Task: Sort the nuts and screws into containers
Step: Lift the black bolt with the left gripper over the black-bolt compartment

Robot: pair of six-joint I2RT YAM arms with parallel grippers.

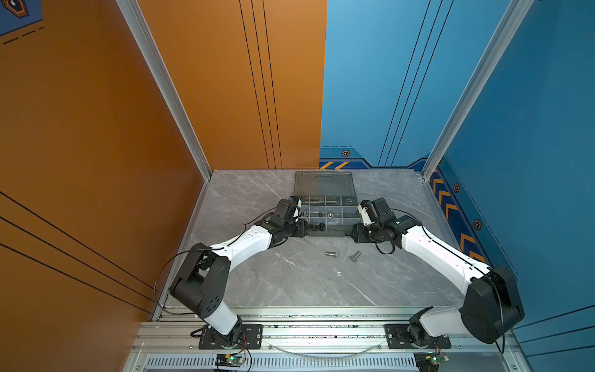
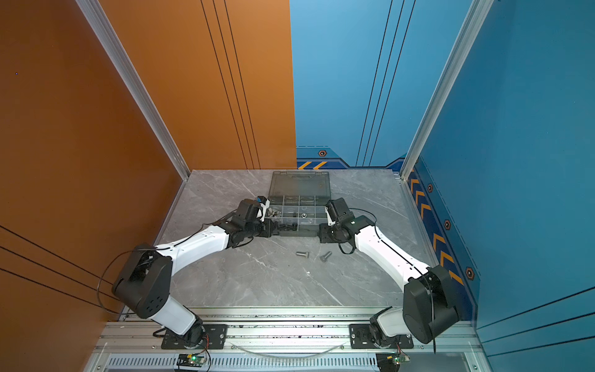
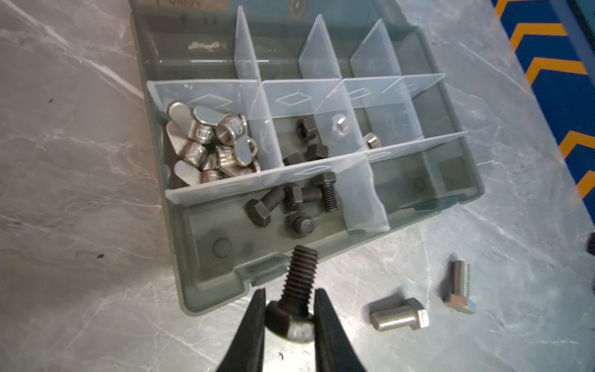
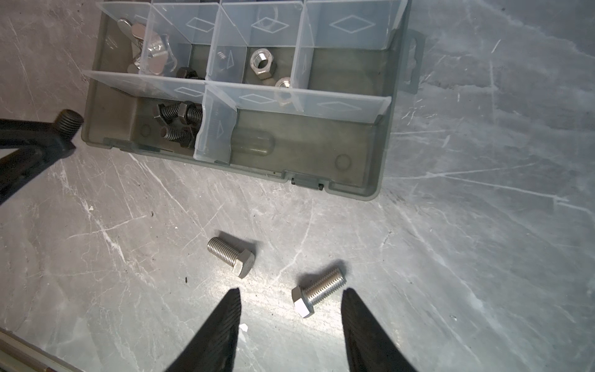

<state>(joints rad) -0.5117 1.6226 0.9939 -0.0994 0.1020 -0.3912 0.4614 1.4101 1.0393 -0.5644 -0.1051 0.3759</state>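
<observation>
Left claw (image 3: 288, 291) clamps 1 black threaded bolt (image 3: 299, 273); right claw (image 4: 291, 290) gapes; 2 silver hex-head bolts (image 4: 230, 256) lie unsorted on grey marble bench (image 4: 450, 225).

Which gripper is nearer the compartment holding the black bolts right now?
Left. The left gripper, shut on a black bolt, sits just outside that compartment, at its outer wall; the right gripper hangs open over the table near a silver bolt.

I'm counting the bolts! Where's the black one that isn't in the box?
The black bolt is pinched by its head in the left claw, just outside the organiser case's front left corner, as the left wrist view shows.
</observation>
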